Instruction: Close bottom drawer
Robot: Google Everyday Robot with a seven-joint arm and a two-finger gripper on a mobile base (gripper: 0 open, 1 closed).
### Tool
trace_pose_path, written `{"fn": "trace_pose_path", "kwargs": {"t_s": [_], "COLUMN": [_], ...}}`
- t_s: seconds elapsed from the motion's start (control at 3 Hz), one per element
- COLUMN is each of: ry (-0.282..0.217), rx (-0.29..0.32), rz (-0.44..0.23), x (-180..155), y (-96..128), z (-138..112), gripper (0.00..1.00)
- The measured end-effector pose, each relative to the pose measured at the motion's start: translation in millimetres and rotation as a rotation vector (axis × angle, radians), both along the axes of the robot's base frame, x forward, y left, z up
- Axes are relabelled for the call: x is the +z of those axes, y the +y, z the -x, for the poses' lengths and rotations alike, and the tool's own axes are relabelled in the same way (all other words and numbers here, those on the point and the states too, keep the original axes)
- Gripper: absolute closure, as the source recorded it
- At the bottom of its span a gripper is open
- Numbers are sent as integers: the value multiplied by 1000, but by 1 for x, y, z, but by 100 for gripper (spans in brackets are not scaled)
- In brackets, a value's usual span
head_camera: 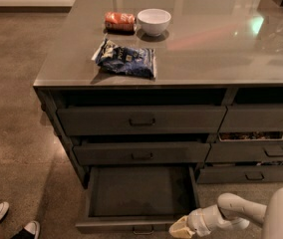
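Observation:
The bottom drawer (136, 223) is the lowest of the wide dark grey stack and stands pulled far out, its plain dark interior empty. Its small pull handle (142, 230) shows at the frame's lower edge. My gripper (180, 228), a cream-coloured tip on a white arm (231, 213), sits low at the drawer front's right corner, at or just in front of the panel. Whether it touches the panel I cannot tell.
Two taller wide drawers (141, 119) sit above, the middle one slightly out. Narrower drawers (261, 151) stand to the right, partly open. On the counter (206, 59) lie a blue chip bag (126, 59), a white bowl (154, 21) and a red can (119, 20). Shoes (27, 228) show at the lower left.

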State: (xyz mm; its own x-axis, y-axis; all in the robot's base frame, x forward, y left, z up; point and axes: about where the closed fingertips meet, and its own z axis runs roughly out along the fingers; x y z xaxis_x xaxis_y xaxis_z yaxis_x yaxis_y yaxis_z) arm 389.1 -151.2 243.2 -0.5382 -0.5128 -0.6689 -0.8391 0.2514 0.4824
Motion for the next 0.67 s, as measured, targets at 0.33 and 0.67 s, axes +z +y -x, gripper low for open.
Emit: {"fn": "trace_pose_path", "kwargs": {"t_s": [0.33,0.67], "ry": [-5,-10], "rx": [-24,-26], "rz": [-1,-6], "x": [-18,-39], "y": [8,10], "z": [-5,-12], "gripper": [100,100]}}
